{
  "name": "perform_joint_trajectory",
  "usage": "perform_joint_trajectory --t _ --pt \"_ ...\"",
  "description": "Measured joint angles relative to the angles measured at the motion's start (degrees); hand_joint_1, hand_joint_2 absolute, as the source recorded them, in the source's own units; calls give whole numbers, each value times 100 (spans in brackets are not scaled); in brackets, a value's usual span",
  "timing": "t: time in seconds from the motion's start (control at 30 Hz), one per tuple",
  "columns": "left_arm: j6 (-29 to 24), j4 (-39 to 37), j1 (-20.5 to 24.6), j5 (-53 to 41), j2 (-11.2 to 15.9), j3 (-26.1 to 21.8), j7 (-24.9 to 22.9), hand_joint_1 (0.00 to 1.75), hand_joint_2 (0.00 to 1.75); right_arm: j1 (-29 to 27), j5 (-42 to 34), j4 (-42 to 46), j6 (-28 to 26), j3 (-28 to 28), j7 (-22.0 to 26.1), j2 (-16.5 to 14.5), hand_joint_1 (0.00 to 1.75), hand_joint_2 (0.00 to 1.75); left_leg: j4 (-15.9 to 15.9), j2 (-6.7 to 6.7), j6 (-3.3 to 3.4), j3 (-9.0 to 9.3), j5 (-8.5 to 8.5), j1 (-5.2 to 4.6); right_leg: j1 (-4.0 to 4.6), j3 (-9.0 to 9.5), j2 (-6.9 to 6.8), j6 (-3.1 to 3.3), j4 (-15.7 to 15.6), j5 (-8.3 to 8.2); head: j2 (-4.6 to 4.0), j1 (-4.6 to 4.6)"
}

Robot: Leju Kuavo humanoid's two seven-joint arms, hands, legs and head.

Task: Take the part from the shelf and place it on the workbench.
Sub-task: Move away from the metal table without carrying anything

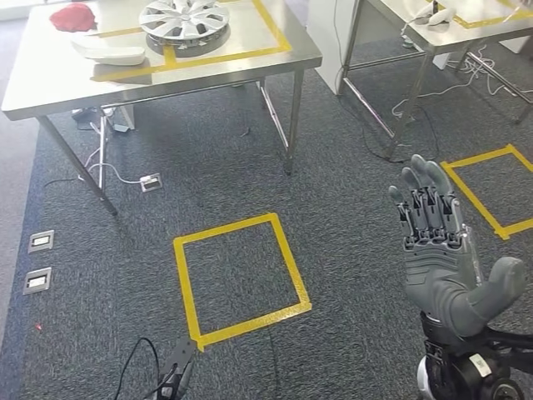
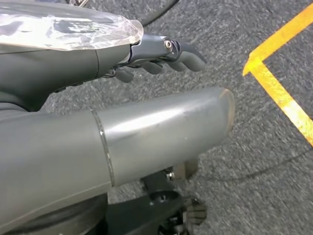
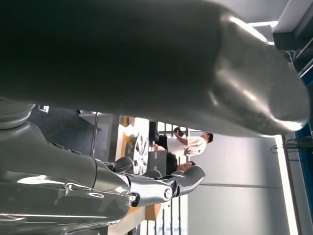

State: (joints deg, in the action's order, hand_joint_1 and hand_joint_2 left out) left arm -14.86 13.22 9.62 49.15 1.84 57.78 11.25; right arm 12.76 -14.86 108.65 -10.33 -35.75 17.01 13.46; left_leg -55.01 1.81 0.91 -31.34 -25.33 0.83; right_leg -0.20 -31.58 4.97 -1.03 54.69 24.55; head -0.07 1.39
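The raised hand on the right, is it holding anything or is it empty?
Empty. The right hand is raised open over the carpet, fingers straight, thumb out to the side, nothing against the palm.

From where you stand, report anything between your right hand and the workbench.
Nothing visible: only carpet and a flat yellow tape square. The right hand is empty, fingers spread; a wheel cover sits on the workbench.

Things we see on the gray carpet

We see a yellow tape square (image 1: 241,279) on the carpet (image 1: 239,175), and part of another one (image 1: 493,187) far to its right. Two silver plates (image 1: 39,261) sit in the floor on the left. White wires (image 1: 110,171) lie under the table. A person in white (image 3: 186,144) stands far off.
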Motion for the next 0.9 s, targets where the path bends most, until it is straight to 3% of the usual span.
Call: perform_joint_trajectory --t 0.07,0.17,0.2,0.23,0.27,0.37,0.43,0.5,0.57,0.6,0.67,0.73,0.77,0.8,0.87,0.9 --pt "-13 0 4 9 -4 -1 10 0 0 4 -3 0 -9 -11 6 0 0 0 35 -85 64 13 19 15 2 -100 -139 -60 224 148 -1 -22" --pt "-24 0 -19 16 2 -2 20 0 0 -5 -19 -9 -11 -27 55 0 0 0 48 -232 113 20 12 0 -12 -605 -404 -125 1323 688 0 -54" --pt "-24 0 -32 16 3 -2 22 0 0 -21 -26 -17 -11 -33 77 0 0 0 46 -282 118 22 6 -9 -20 -751 -427 -136 1635 788 0 -54" --pt "-24 0 -41 16 3 -2 25 0 0 -39 -30 -27 -11 -39 95 0 0 0 44 -331 120 25 0 -14 -26 -807 -440 -137 1752 779 0 -54" --pt "-24 0 -44 14 3 -2 27 0 0 -54 -33 -36 -11 -43 110 0 0 0 43 -374 118 33 -8 -17 -28 -750 -454 -128 1636 660 0 -55" --pt "-24 0 -43 4 1 -2 32 0 0 -71 -35 -48 -9 -44 149 0 0 0 39 -479 79 82 -45 -34 14 -170 -667 -49 462 119 1 -57" --pt "-24 0 -46 3 2 -2 33 0 0 -74 -35 -48 -9 -44 169 0 0 0 35 -551 32 96 -62 -56 63 19 -768 6 44 39 1 -55" --pt "-24 0 -42 1 1 -2 34 0 0 -87 -35 -49 -9 -44 176 1 0 0 40 -646 -19 108 -70 -66 71 14 -676 55 7 36 1 -51" --pt "-24 0 -27 -3 3 -3 34 0 0 -92 -35 -49 -9 -44 180 2 0 0 -61 -610 -79 88 -169 -53 41 30 -580 110 -40 3 1 -46" --pt "-24 0 -18 -6 5 -3 35 0 0 -93 -35 -50 -9 -43 183 2 0 0 -262 -515 -105 6 -301 -46 25 40 -543 135 -61 -14 1 -37" --pt "-24 0 -16 -12 9 -3 32 0 0 -117 -36 -55 -2 -44 201 2 0 0 -999 -303 -127 -343 -668 -35 21 38 -466 159 -67 -27 1 -11" --pt "-24 0 -38 -12 9 -2 20 0 0 -169 -37 -71 14 -43 233 2 0 0 -1600 -236 -127 -666 -824 -34 29 35 -361 167 -64 -29 0 1" --pt "-25 0 -50 -12 9 -2 15 0 0 -189 -37 -80 24 -42 254 2 0 0 -1612 -224 -120 -699 -741 -35 32 37 -301 168 -61 -29 0 2" --pt "-27 0 -56 -13 10 -2 13 0 0 -199 -37 -88 32 -39 273 2 0 0 -1378 -204 -106 -617 -553 -35 32 40 -237 166 -55 -28 0 2" --pt "-32 0 -55 -14 16 -3 12 0 0 -206 -37 -94 49 -31 299 2 0 0 -575 -51 -73 -283 -138 -29 39 31 -122 148 -24 -16 0 6" --pt "-34 0 -53 -16 19 -3 12 0 0 -212 -37 -94 55 -24 305 2 0 0 -250 19 -58 -147 -10 -26 45 18 -68 131 -7 -8 0 6"
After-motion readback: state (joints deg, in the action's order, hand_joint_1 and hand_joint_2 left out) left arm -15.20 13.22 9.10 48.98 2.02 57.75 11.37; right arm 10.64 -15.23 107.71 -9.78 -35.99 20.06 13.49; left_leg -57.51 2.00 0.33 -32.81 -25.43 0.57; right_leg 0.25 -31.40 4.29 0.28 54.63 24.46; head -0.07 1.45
